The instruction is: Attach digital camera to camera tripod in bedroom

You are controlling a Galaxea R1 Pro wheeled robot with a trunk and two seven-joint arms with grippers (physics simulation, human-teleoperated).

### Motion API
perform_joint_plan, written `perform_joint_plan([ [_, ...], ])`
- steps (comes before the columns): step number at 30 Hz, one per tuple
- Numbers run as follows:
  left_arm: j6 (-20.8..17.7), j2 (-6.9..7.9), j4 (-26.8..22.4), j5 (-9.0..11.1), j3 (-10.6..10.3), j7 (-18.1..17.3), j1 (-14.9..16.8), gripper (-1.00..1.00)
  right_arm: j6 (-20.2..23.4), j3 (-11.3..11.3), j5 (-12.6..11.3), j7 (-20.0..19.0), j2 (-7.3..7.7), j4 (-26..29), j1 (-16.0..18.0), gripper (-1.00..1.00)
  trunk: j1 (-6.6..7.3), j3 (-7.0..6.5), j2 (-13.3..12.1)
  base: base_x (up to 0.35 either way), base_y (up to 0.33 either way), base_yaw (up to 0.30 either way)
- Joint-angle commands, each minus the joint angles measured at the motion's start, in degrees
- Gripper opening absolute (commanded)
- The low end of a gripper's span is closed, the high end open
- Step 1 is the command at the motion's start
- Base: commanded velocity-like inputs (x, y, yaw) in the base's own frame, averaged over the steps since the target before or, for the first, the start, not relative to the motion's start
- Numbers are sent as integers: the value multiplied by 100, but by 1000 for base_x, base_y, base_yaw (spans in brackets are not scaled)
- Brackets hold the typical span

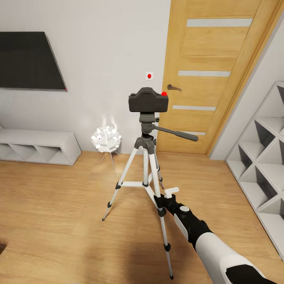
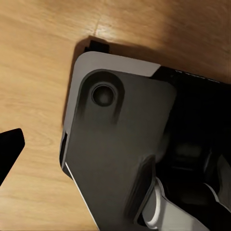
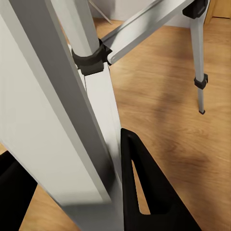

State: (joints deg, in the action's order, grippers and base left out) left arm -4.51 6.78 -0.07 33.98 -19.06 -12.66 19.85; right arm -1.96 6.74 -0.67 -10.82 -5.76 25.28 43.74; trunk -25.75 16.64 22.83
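The digital camera (image 1: pixel 148 100) sits on the head of the camera tripod (image 1: pixel 146 157), which stands upright on the wood floor (image 1: pixel 59 221) of the bedroom, w/ its pan handle (image 1: pixel 176 133) sticking out toward the oak door (image 1: pixel 215 75), a black wall TV (image 1: pixel 29 61) on the left and white cube shelves (image 1: pixel 262 165) on the right. The right gripper (image 1: pixel 165 197) is at the tripod's near leg; in the right wrist view its dark fingers (image 3: pixel 144 187) sit either side of that silver leg (image 3: pixel 96 110), apparently closed around it. The left wrist view looks down at floor and robot bodywork (image 2: pixel 120 149), w/ one dark fingertip (image 2: pixel 9 149) at the edge, so can't tell if the left gripper is apart or together.
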Motion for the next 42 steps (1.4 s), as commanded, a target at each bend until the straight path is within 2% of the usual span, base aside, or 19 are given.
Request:
perform_joint_plan([
  [1,-28,-2,-2,62,-37,-20,-2,100,-14,38,357,19,4,-23,3,-100,-3,10,9,0,0,0],
  [30,-23,-53,-2,65,-37,-17,-35,100,-17,38,337,15,4,-23,3,-100,-3,10,9,0,0,0],
  [31,-22,-53,-2,65,-37,-17,-35,100,-16,38,337,14,4,-23,3,100,-3,10,9,0,0,0],
  [42,-15,-54,-2,65,-37,-19,-55,100,-14,38,332,10,4,-23,3,100,-3,10,9,0,0,0],
])
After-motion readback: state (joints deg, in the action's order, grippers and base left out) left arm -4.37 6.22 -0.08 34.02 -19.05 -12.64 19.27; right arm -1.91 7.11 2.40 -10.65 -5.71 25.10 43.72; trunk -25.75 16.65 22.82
